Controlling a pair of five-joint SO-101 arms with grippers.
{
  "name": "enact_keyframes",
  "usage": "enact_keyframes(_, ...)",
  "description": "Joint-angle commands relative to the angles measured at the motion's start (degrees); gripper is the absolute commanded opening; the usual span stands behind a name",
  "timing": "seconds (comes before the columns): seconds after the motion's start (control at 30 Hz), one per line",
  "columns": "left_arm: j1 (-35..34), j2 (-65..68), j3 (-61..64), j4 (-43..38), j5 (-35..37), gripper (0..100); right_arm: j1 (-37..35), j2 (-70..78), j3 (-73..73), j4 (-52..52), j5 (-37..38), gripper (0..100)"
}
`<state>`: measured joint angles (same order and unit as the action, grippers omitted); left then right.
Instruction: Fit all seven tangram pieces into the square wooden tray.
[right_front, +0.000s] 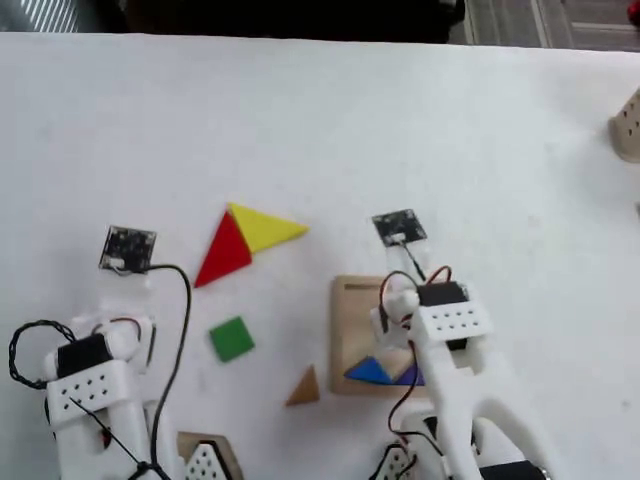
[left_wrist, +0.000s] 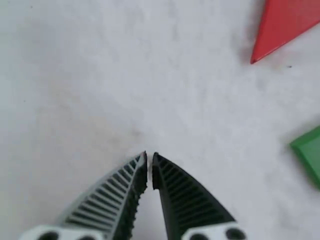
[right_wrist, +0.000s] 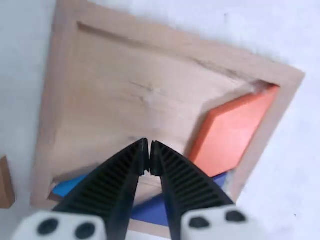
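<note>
**Tray and seated pieces.** The square wooden tray (right_front: 350, 287) lay on the worktop (right_front: 320, 130) in front of the right arm. Three pieces sat in it, packed against one side: an orange parallelogram (right_wrist: 234, 131), lying flat along the tray rim, a light blue piece (right_wrist: 67, 187) and a darker blue piece (right_wrist: 152, 209). Grouping them there left the larger part of the tray floor bare for the rest.

**Loose pieces.** Four pieces lay outside the tray.
- The yellow triangle (right_front: 265, 228) and the red triangle (right_front: 225, 252) touched along one edge, well apart from the tray.
- The green square (right_front: 232, 338) lay between those two and the left arm.
- The small wooden triangle (right_front: 303, 388) lay just beside the tray.

**Right fingers.** The right fingers (right_wrist: 120, 180) were closed and held nothing. They hung over the bare tray floor near the blue pieces. This posture probably suits pushing a seated piece rather than picking.

**Left fingers.** The left fingers (left_wrist: 186, 196) were closed on nothing, poised over bare worktop. The red triangle and green square lay ahead of them, placing that arm nearest the loose pieces.

**Status.** By this count, four placements remained.
</note>
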<state>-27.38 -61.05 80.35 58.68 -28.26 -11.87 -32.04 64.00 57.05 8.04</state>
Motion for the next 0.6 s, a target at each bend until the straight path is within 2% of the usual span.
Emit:
enact_keyframes(0.0,-0.31,-0.92,-0.18,-1.32,-0.44,4,4.26,-1.19,-2.02,-0.13,-0.35,2.1)
enact_keyframes(0.07,0.57,-0.92,-0.26,-1.32,-0.26,4,6.11,-0.92,-1.93,-0.13,-0.26,2.1)
enact_keyframes(0.17,7.16,-0.84,-0.26,-1.05,0.79,4,8.75,-0.66,-1.23,-0.13,2.81,2.1)
enact_keyframes(0.27,13.23,-0.75,-0.7,-0.97,7.03,5,10.07,-0.66,-0.53,-1.36,5.36,2.1)
enact_keyframes(0.43,17.98,-0.66,-2.81,2.02,17.67,25,10.33,-0.66,0.09,-1.71,5.71,2.1)
enact_keyframes(0.57,23.25,-0.31,-3.52,2.64,21.98,26,10.42,-0.66,0.09,-1.8,5.71,2.1)
